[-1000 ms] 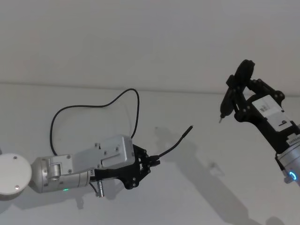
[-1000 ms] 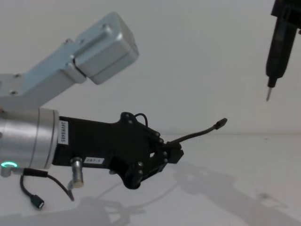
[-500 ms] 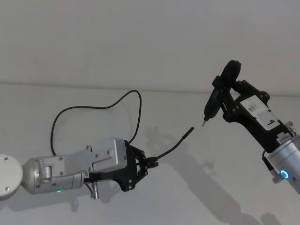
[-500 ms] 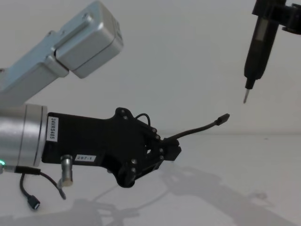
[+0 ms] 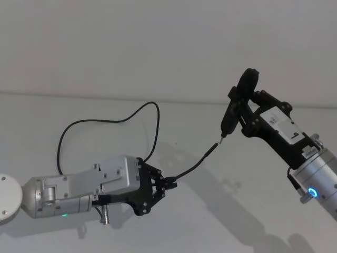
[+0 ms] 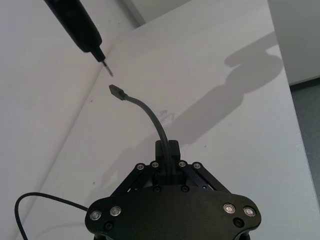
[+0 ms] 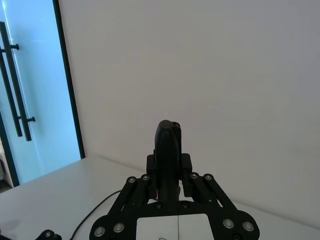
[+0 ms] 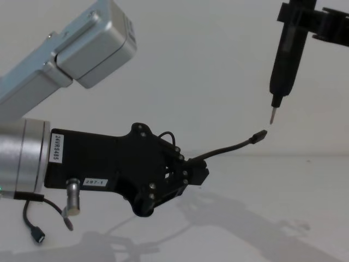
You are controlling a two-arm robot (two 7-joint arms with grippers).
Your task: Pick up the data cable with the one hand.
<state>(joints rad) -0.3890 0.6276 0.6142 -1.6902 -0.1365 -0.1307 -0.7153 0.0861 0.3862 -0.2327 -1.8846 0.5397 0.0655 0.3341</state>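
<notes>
The data cable (image 5: 108, 119) is a thin black cord looping over the white table behind my left arm. My left gripper (image 5: 167, 183), the hand, is shut on the cable a short way back from its end. The free end rises up and to the right to a small dark plug (image 5: 216, 146). The chest view shows that gripper (image 8: 195, 169) and plug (image 8: 260, 134), and the left wrist view shows the gripper (image 6: 167, 150) with the plug (image 6: 116, 90) ahead. My right gripper (image 5: 243, 112) is shut on a slim black pen-like tool (image 8: 286, 57). Its metal tip (image 5: 222, 135) hovers just above the plug.
A short dark cord with a flat plug (image 8: 37, 234) hangs from my left wrist. A white round disc (image 5: 6, 196) caps a joint of my left arm. A plain wall stands behind the table, and a glass door (image 7: 30, 100) shows in the right wrist view.
My right arm has carried the pen-like tool left and down until its tip is just over the plug. My left arm has drawn back slightly, still holding the cable.
</notes>
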